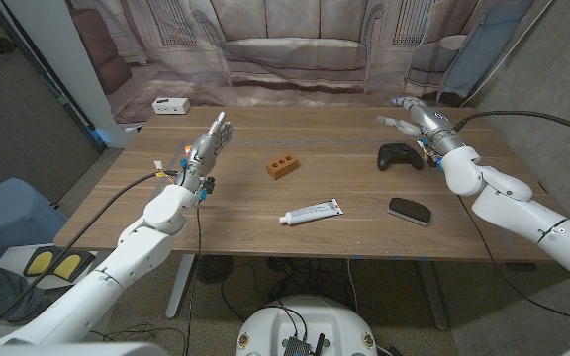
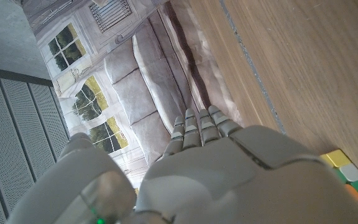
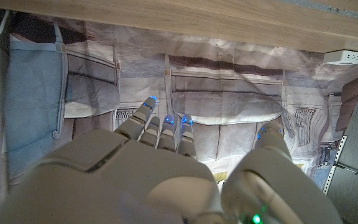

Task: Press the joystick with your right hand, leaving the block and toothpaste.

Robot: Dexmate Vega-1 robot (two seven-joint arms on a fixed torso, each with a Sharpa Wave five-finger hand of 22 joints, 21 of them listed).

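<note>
The black joystick controller (image 1: 401,155) lies on the wooden table (image 1: 344,183) at the right. My right hand (image 1: 414,117) hovers just beyond it, toward the far edge, with fingers stretched out and holding nothing; seen from the right wrist, the right hand (image 3: 166,168) has its fingers apart against the backdrop. An orange block (image 1: 282,166) with holes sits mid-table. A white toothpaste tube (image 1: 312,212) lies nearer the front edge. My left hand (image 1: 206,143) stands at the left with fingers straight and empty, and so does the left hand (image 2: 216,162) in its wrist view.
A black oblong object (image 1: 409,211) lies near the front right edge. A white power strip (image 1: 170,105) sits at the far left corner. A coloured cube (image 2: 347,177) lies on the table by my left wrist. A printed sofa backdrop (image 1: 295,49) hangs behind the table.
</note>
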